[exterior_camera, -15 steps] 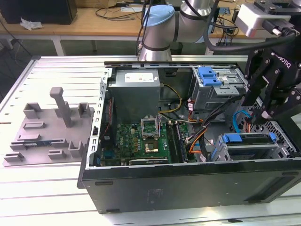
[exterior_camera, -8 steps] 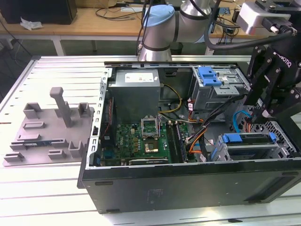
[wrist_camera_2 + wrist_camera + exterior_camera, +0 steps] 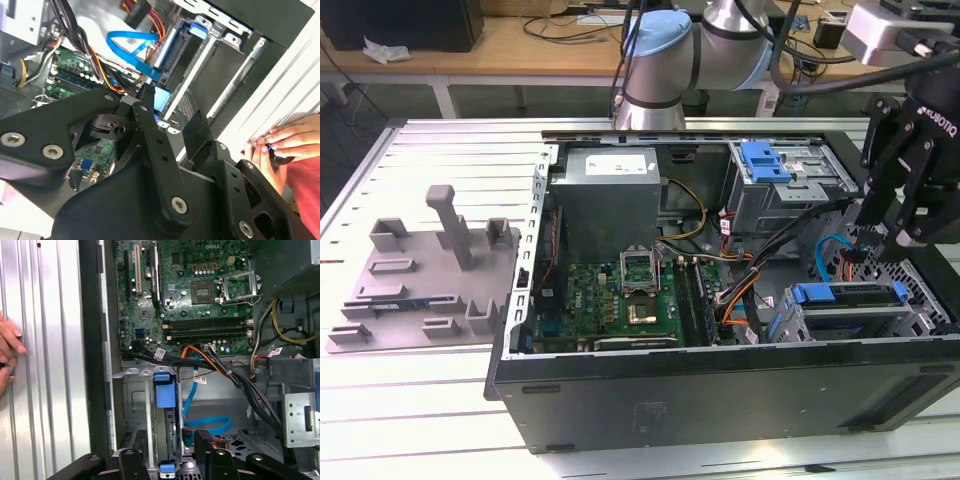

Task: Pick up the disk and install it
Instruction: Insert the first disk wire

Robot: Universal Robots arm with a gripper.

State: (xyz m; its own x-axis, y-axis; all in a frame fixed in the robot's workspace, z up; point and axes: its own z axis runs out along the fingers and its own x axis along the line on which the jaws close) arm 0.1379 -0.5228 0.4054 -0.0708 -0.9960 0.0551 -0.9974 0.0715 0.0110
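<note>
The disk point(image 3: 850, 296), a silver drive in a bright blue carrier frame, lies in the drive cage at the corner of the open computer case point(image 3: 720, 385) on the exterior view's right. My gripper point(image 3: 892, 240) hangs just above that cage, open, with nothing between its fingers. In the first wrist view the disk's blue carrier point(image 3: 165, 390) shows edge-on in its slot, beyond the gripper point(image 3: 167, 447). The second wrist view shows the gripper point(image 3: 171, 106) with its black fingers point(image 3: 150, 117) spread either side of the blue carrier point(image 3: 162, 97).
Orange and black cables point(image 3: 220, 365) and a blue flat cable point(image 3: 210, 426) run next to the cage. Motherboard point(image 3: 620, 295), grey power-supply box point(image 3: 610, 190) and an upper cage with a blue latch point(image 3: 765, 160) fill the case. A person's hand point(image 3: 285, 145) rests beside it. A grey fixture point(image 3: 430, 270) lies on the exterior view's left.
</note>
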